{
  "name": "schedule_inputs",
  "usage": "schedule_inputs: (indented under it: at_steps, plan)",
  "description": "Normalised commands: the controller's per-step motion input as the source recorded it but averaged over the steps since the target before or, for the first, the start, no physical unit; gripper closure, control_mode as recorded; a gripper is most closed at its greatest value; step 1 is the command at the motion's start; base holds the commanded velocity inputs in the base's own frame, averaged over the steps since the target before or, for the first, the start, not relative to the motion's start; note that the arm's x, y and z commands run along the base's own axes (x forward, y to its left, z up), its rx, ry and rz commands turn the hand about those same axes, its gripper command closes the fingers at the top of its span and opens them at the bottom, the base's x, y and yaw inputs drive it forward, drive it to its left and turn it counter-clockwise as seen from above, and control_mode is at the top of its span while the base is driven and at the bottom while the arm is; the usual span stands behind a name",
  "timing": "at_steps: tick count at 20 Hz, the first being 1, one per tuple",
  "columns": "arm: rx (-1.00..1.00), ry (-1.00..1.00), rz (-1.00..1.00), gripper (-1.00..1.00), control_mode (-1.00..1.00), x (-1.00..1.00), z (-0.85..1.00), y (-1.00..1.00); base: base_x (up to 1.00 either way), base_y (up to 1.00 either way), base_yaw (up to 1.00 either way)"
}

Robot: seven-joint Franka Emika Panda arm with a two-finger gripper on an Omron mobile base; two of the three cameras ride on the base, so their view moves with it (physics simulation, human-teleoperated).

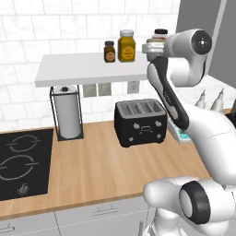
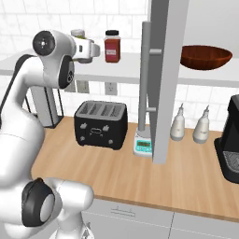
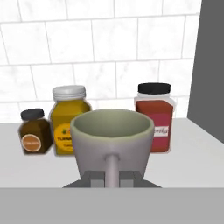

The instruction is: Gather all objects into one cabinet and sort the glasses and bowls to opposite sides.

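Observation:
A pale grey cup [image 3: 112,140] sits right in front of the hand camera, its handle toward me, and my gripper [image 3: 111,178] is shut on that handle. The cup is just above the bare white wall shelf [image 1: 73,69], in front of the spice jars. From the base, my gripper [image 1: 151,48] reaches over the shelf's right end, next to the cabinet's open grey door [image 2: 163,70] with its steel bar handle [image 2: 145,79]. The dark brown bowl [image 2: 205,56] lies on the cabinet's white shelf [image 2: 210,79]. The red mug and orange cup are out of view.
Brown [image 3: 33,138], yellow [image 3: 68,120] and red [image 3: 154,122] spice jars stand on the wall shelf behind the cup. On the wooden counter are a black toaster [image 1: 140,122], a paper towel holder [image 1: 67,110], a cooktop [image 1: 20,161], a small scale [image 2: 143,145], two bottles [image 2: 177,123] and a coffee machine [image 2: 231,140].

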Motion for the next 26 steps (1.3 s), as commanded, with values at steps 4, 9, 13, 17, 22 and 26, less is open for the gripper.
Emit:
schedule_inputs:
  at_steps: [4,9,13,17,22,26]
  plan:
    - [-0.01,0.0,0.0,1.0,-1.0,-0.83,0.11,0.0,0.0,0.0,0.0]
    - [0.0,-0.01,0.0,1.0,-1.0,-1.0,0.0,0.0,0.0,0.0,0.0]
    - [0.0,-0.01,0.0,1.0,-1.0,-1.0,0.0,0.0,0.0,0.0,0.0]
    - [-0.02,-0.02,0.0,1.0,-1.0,-1.0,0.01,-0.01,0.0,0.0,0.0]
    - [-0.01,0.01,0.0,1.0,-1.0,-1.0,0.0,-0.03,0.0,0.0,0.0]
    - [0.0,0.02,0.0,1.0,-1.0,-1.0,0.0,-0.04,0.0,0.0,0.0]
